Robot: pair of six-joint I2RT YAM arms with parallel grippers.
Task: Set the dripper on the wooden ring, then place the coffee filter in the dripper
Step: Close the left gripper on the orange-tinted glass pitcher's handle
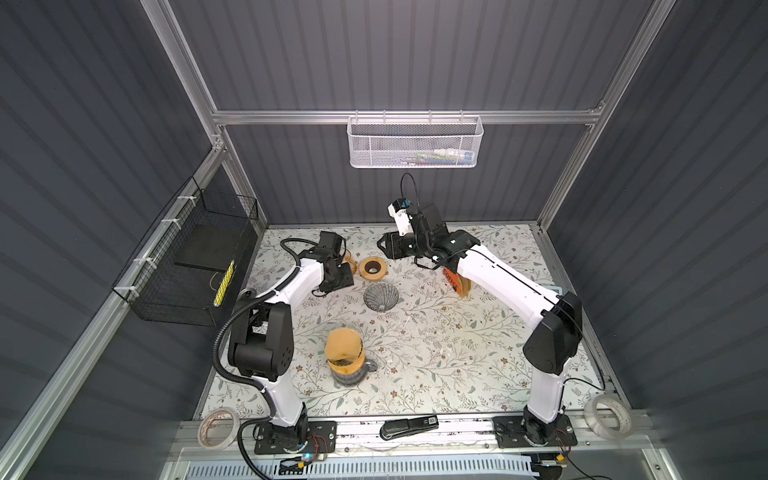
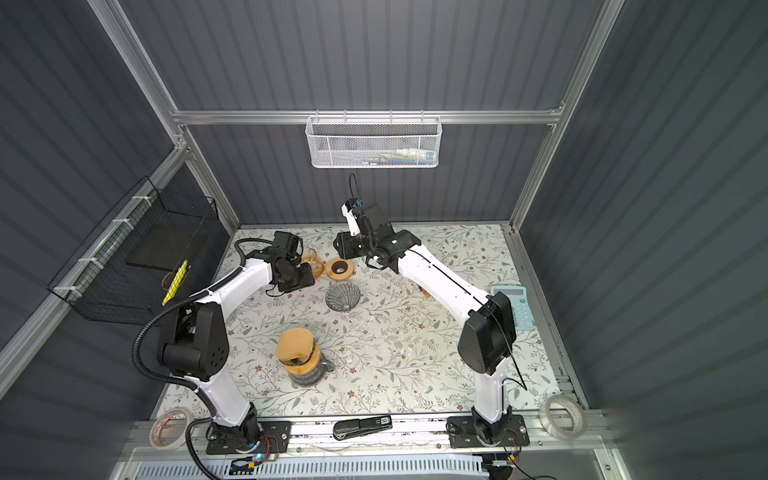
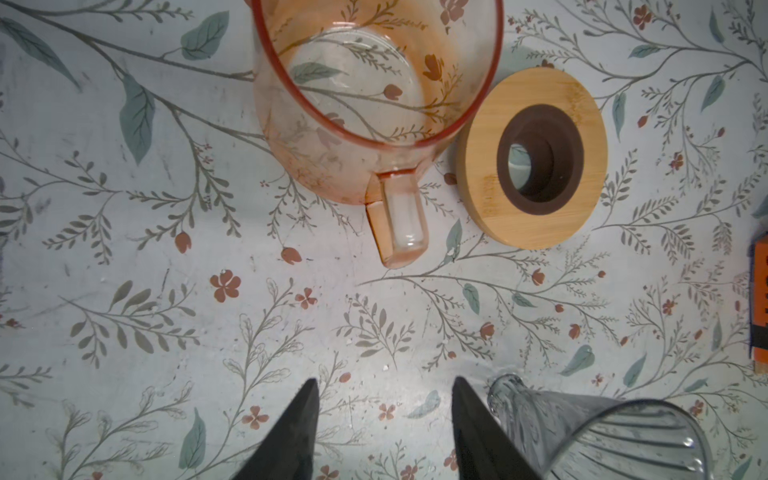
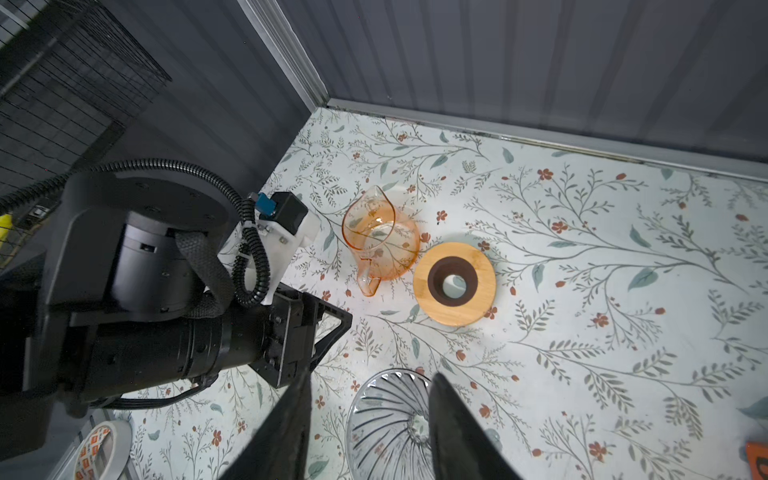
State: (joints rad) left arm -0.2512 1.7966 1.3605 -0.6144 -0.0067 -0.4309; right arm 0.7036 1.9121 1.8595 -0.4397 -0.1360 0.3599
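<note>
Nearest, along the bottom rail in both top views, a black stapler [image 1: 409, 429] carries a small code label too fine to read, with a tape roll [image 1: 208, 441] at lower left and a second tape roll [image 1: 602, 434] at lower right. Above them on the floral cloth [image 1: 457, 357], left of centre, the coffee filter [image 1: 343, 347] stands in the mouth of a handled glass vessel [image 1: 353, 376] with a yellowish collar. It is a tan paper cone, creased, with a dark band down its right edge. The left arm's black elbow stands just to its left. Further up at mid-frame and well apart from it, the dripper [image 1: 381, 296], clear spiral-ribbed glass, lies tipped on the cloth. The left gripper [image 3: 384, 382] is just left of it, fingers moderately apart and empty, one beside the dripper's narrow end. At right, an orange pack [image 1: 453, 280] reading "COFFEE" is partly covered by the right arm, and a pale blue calculator [image 2: 517, 309] lies at the cloth's right edge. Beyond sit a wooden ring [image 3: 540, 230] and, touching it, an orange glass jug [image 4: 380, 241]. The right gripper [image 4: 371, 374] hangs above the dripper, likewise parted and empty. Farthest, a white mesh basket [image 1: 415, 143] hangs on the back rail.
</note>
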